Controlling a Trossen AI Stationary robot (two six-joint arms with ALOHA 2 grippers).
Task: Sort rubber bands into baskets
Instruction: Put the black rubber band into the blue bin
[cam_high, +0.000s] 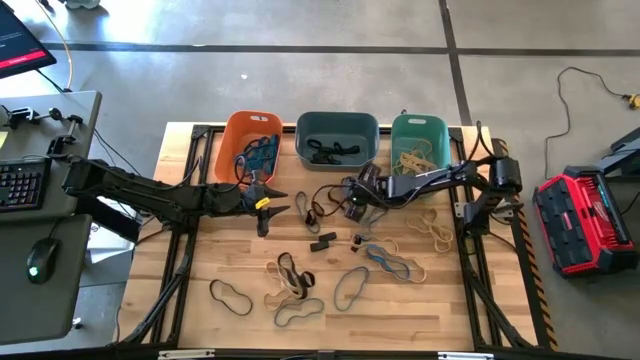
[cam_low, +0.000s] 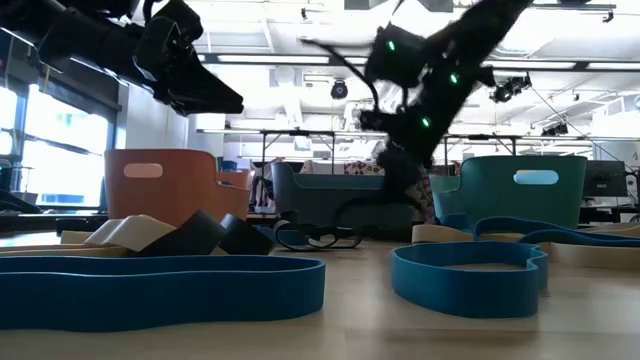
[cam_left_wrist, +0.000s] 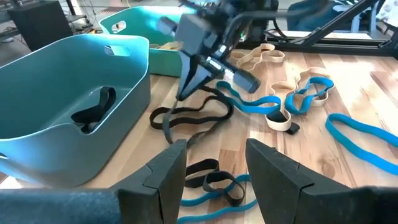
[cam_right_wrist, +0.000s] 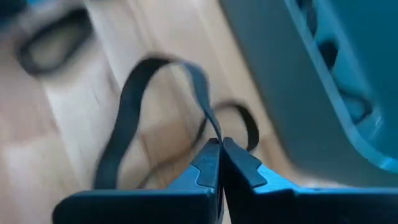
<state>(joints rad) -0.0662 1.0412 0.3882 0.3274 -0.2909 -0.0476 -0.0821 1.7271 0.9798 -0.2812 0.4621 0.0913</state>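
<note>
Wooden desk carries everything: three baskets in a row along the far edge, orange, slate blue-grey and teal, each already holding a few bands. Loose rubber bands lie scattered across the near half, in blue, black and tan.

My right gripper is clenched on one strand of a black band, low over the desk just in front of the slate basket. My left gripper hangs with its fingers apart and nothing between them, near the orange basket.

I judge the band nearly weightless, limp and a little grippy. It will droop and swing from whatever point I pinch, so a single strand near the loop's end is enough. I expect the trailing loop could snag the basket rim as it goes over.
</note>
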